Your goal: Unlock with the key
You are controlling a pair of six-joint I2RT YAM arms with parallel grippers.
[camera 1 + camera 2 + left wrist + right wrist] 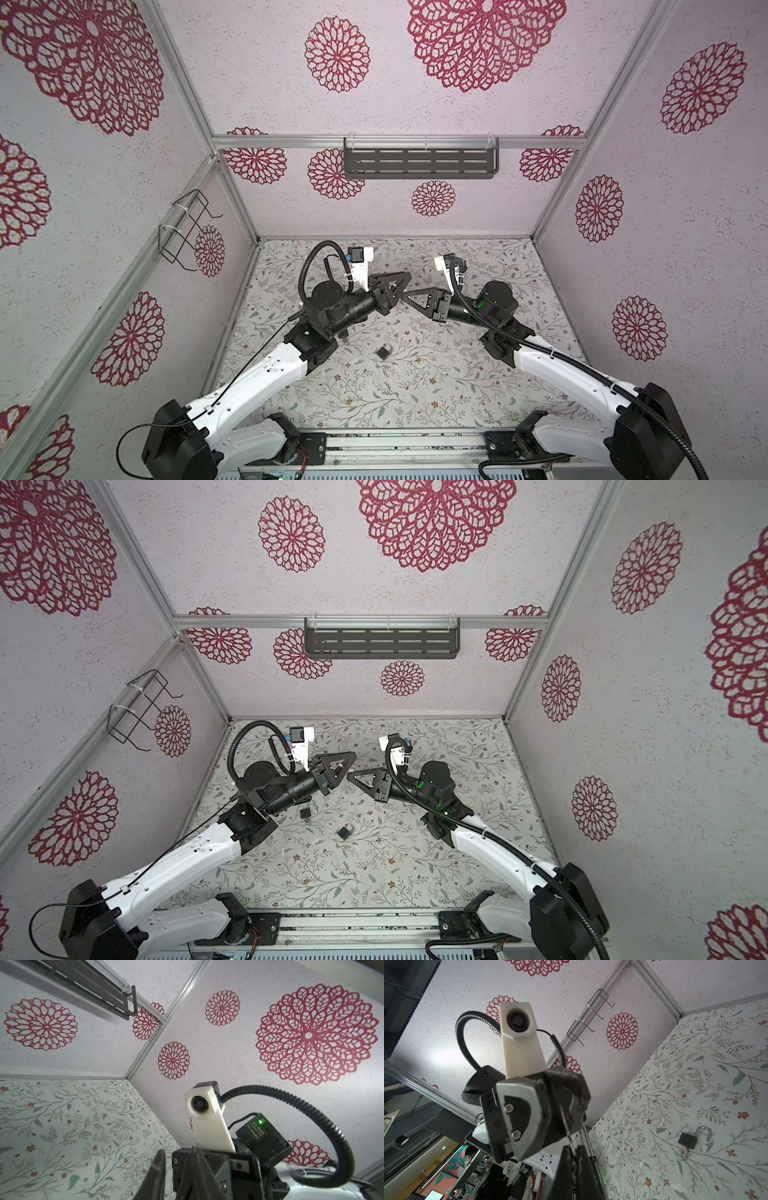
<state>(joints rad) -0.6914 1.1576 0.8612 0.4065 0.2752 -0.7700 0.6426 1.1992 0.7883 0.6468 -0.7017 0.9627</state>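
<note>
Both grippers meet tip to tip above the middle of the table. My right gripper [405, 296] [572, 1148] is shut on the key [566, 1128], a thin metal blade seen edge-on. The blade's far end reaches in between the jaws of my left gripper [397, 294] [558, 1103], which stand slightly apart, open. In the left wrist view one dark finger [159, 1167] shows a gap beside it. A black padlock [384, 352] [344, 832] [687, 1140] lies on the floral table below, its silver shackle swung open. A second key on a ring [683, 1152] sticks out of its base.
A small dark object [305, 811] lies on the table under the left forearm. A dark slotted shelf [419, 162] hangs on the back wall and a wire rack [183, 226] on the left wall. The arms' mounting rail [399, 446] runs along the front edge.
</note>
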